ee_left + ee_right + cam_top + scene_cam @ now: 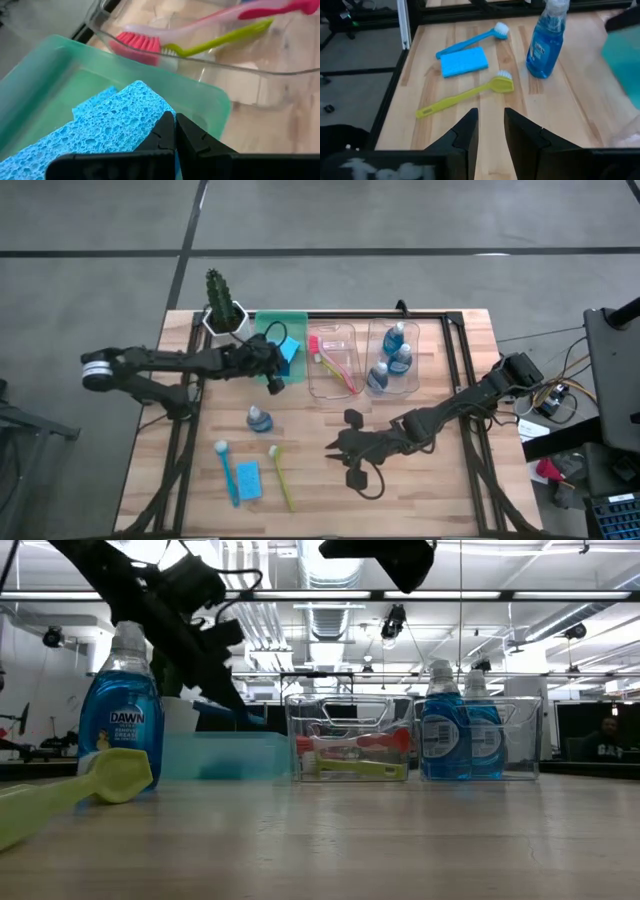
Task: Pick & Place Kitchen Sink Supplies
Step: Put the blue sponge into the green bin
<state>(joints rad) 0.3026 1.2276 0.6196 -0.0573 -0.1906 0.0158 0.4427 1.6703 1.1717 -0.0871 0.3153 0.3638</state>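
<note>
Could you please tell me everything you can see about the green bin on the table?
The green bin is a translucent, rectangular plastic tub with rounded corners. It stands upright at the table's far edge between the cactus and a clear bin. A blue sponge lies inside; the left tool is shut on another just above it.

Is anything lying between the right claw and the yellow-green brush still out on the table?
Nothing visible. The right claw stands open over bare wood, and the yellow-green brush lies just ahead of it. The blue sponge, blue brush and bottle all sit beyond it.
</note>
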